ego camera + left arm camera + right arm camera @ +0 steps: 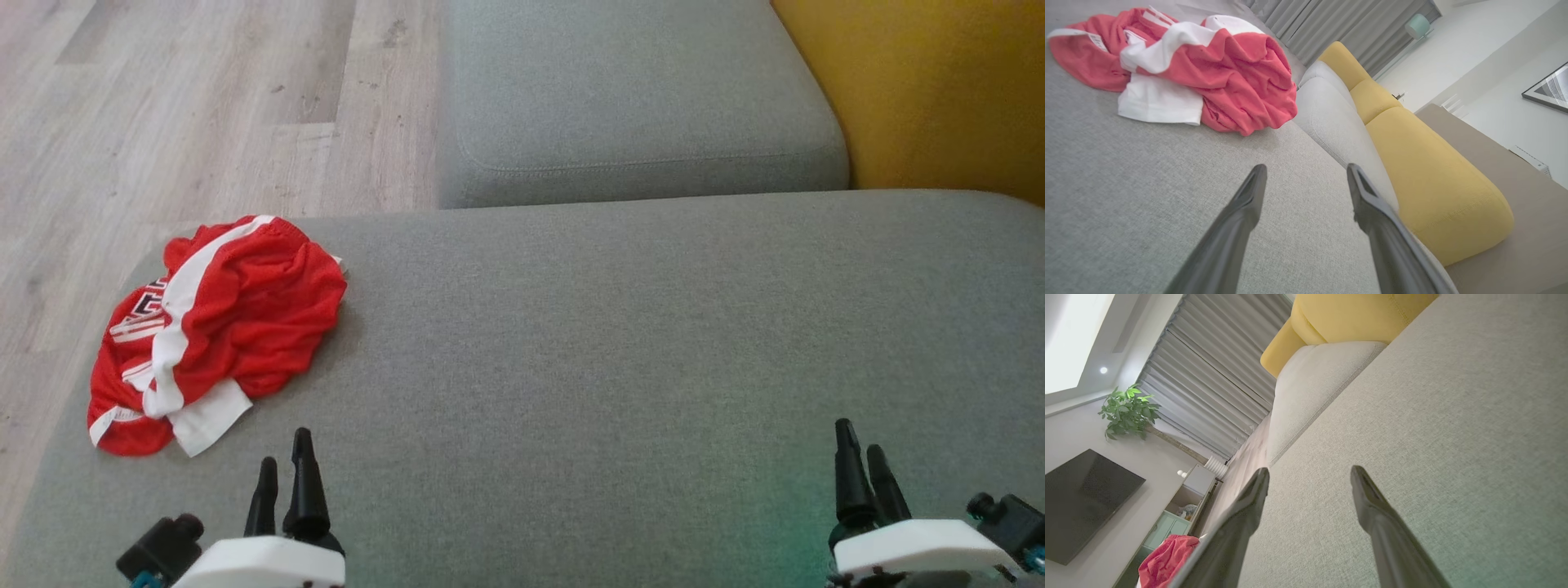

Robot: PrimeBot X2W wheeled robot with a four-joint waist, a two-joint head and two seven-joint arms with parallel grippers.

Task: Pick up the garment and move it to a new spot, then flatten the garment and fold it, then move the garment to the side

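Note:
A crumpled red garment (220, 327) with white stripes and a white hem lies at the left end of the grey sofa cushion (620, 351), near its left edge. The left wrist view has the garment (1208, 69) ahead and to the upper left. My left gripper (283, 447) hovers low over the cushion just below and to the right of the garment, open and holding nothing, its fingers (1249, 192) spread apart. Far off at the lower right, my right gripper (859, 441) is also open over bare cushion. The right wrist view catches the garment (1165, 559) at its bottom left.
A second grey cushion (637, 98) lies beyond the first, with a yellow backrest (939, 90) at the upper right. Wooden floor (188, 106) drops off past the cushion's left edge. A plant (1128, 412), curtains and a dark screen (1084, 502) stand in the room.

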